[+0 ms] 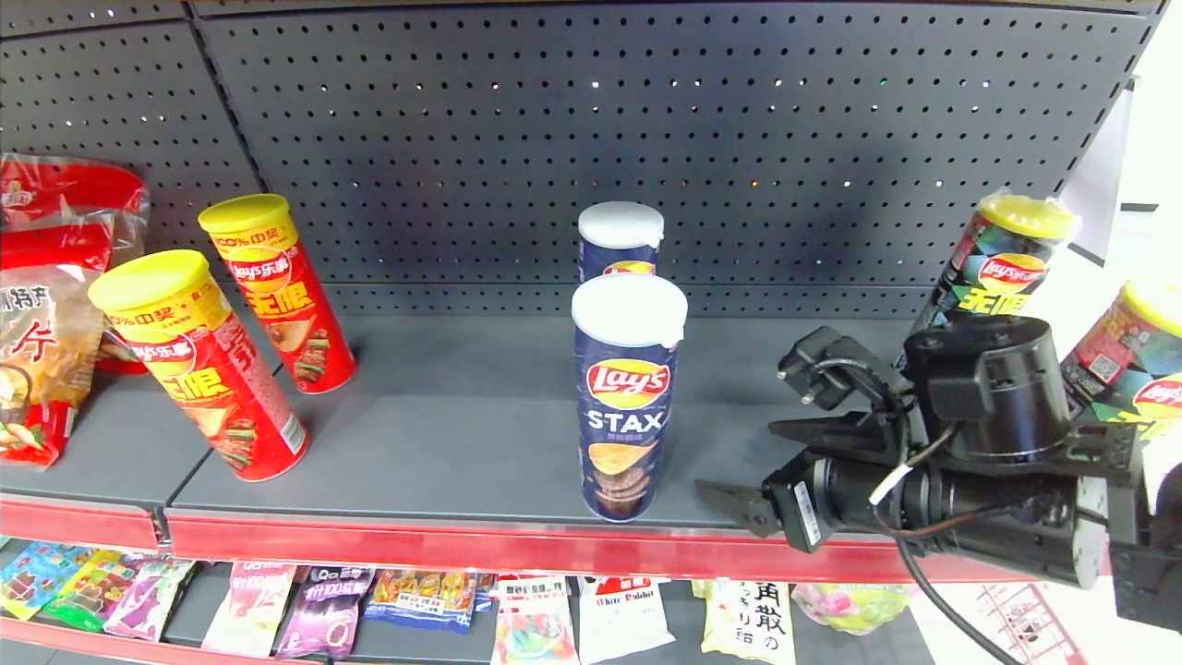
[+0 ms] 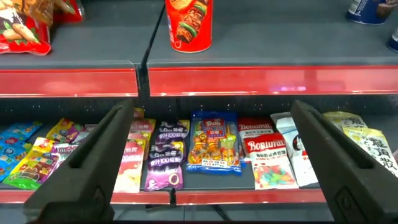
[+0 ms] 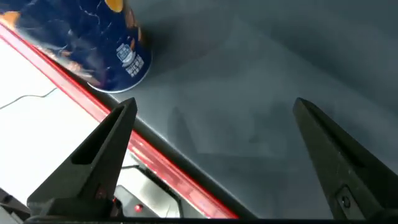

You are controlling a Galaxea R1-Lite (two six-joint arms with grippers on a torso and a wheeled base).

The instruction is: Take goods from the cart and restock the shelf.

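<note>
Two blue chip cans stand on the grey shelf (image 1: 443,434): the front blue can (image 1: 628,397) near the red front lip, the rear blue can (image 1: 620,238) behind it. My right gripper (image 1: 739,459) is open and empty just right of the front can, at the shelf's front edge. In the right wrist view, the gripper (image 3: 214,165) hangs over bare shelf with the blue can's base (image 3: 102,53) off to one side. My left gripper (image 2: 211,165) is open and empty, facing the lower shelf of snack bags (image 2: 214,149).
Two red chip cans (image 1: 199,360) (image 1: 277,291) lean at the shelf's left, beside red snack bags (image 1: 46,305). Dark yellow-lidded cans (image 1: 1002,259) (image 1: 1136,360) stand at the right end. A red can's base (image 2: 188,25) sits above the red shelf lip (image 2: 267,79). Open shelf lies between the groups.
</note>
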